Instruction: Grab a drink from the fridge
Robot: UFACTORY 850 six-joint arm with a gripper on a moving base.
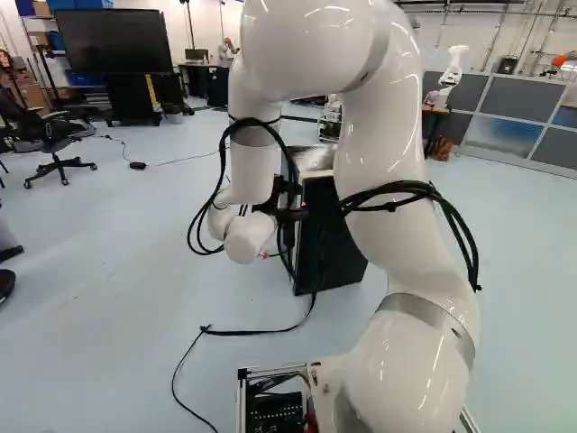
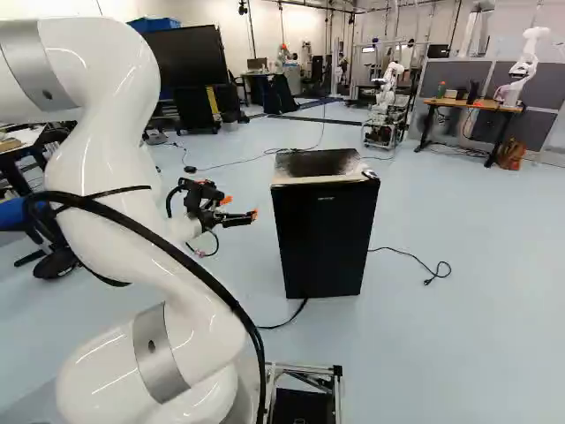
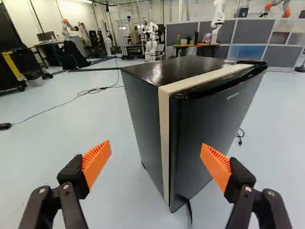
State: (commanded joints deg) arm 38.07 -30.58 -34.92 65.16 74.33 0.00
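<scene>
My gripper stands empty, its orange-padded fingers spread wide, just left of the fridge in the right base view. The fridge sits on the floor ahead of my base, its door closed; my wrist view looks onto one front corner. Nearest underfoot, a black cord runs from the fridge's foot along the floor, and another cable lies at its other side. Farther back are a wheeled chair, a big dark screen and a worktop with another robot. In the left base view, my own arm covers much of the fridge, and its closed door hides whatever is inside.
</scene>
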